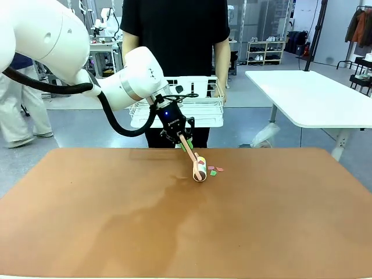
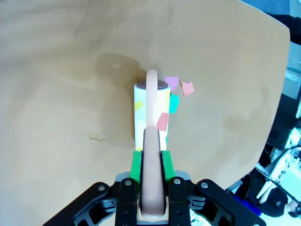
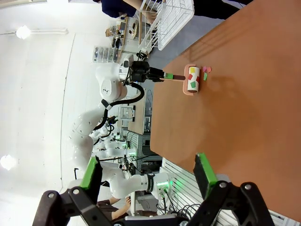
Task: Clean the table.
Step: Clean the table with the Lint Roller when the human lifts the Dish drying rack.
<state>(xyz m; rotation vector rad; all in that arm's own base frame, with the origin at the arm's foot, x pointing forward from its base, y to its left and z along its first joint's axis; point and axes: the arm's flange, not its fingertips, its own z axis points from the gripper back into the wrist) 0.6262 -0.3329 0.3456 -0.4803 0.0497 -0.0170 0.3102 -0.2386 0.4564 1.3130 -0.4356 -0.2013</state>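
The terracotta table (image 1: 104, 226) carries a few small paper scraps (image 1: 216, 170) near its far middle. My left gripper (image 1: 177, 132) is shut on the pink handle of a lint roller (image 1: 199, 167), whose white roll rests on the tabletop beside the scraps. In the left wrist view the roller (image 2: 151, 110) has coloured bits stuck to it, with pink and teal scraps (image 2: 187, 87) just to its right and a pale scrap (image 2: 98, 137) to its left. My right gripper (image 3: 148, 172) hangs open above the table (image 3: 254, 103), well away from the roller (image 3: 193, 79).
A person in black stands at the far edge holding a white dish rack (image 1: 200, 107). A white-topped table (image 1: 308, 93) stands at the back right. A faint darker streak runs across the tabletop toward the front left.
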